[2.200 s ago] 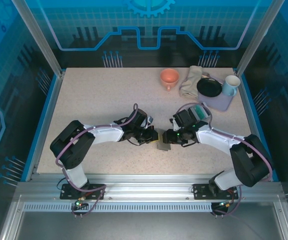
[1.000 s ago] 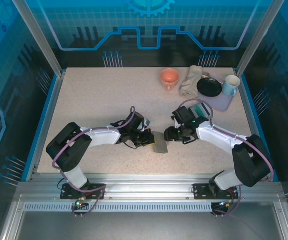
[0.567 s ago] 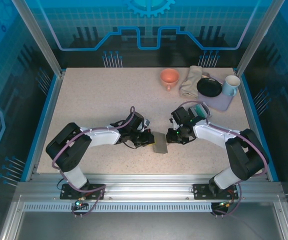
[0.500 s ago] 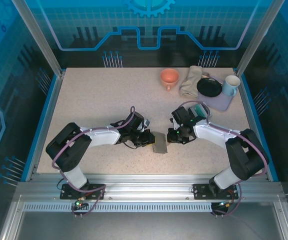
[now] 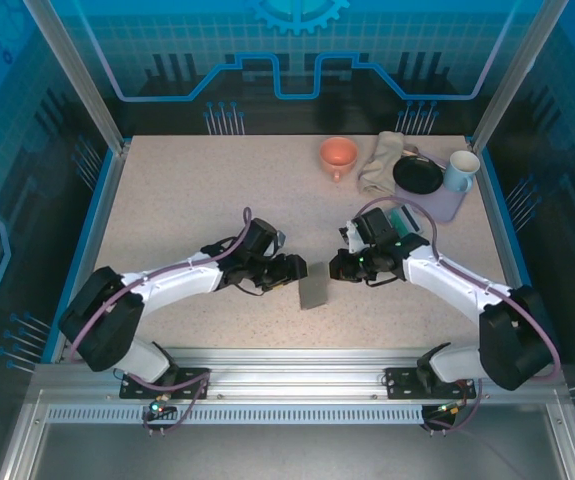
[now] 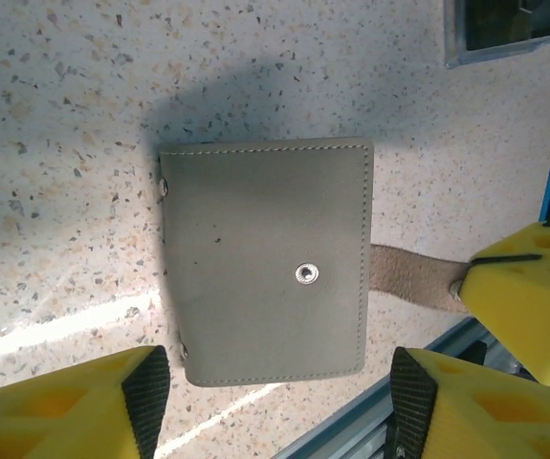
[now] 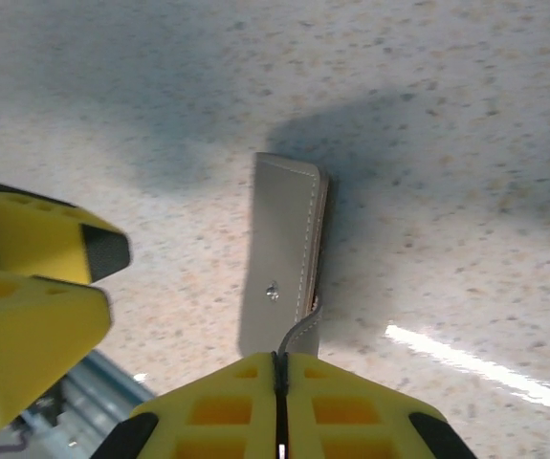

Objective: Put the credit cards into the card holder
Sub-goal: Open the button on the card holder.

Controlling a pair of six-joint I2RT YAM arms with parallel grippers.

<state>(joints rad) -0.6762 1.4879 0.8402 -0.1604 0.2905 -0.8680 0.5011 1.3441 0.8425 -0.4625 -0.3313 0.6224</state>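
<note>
Right end effector (image 7: 276,368) pinches the strap (image 7: 299,330) of the card holder (image 7: 279,249) ahead.

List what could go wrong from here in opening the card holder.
1. The right pincer is shut on just the end of the thin strap. A pull may slip it free.
2. The left pincer is open above the card holder and is not pinning it. A pull on the strap would likely drag the whole holder across the table rather than lift its cover.
</note>
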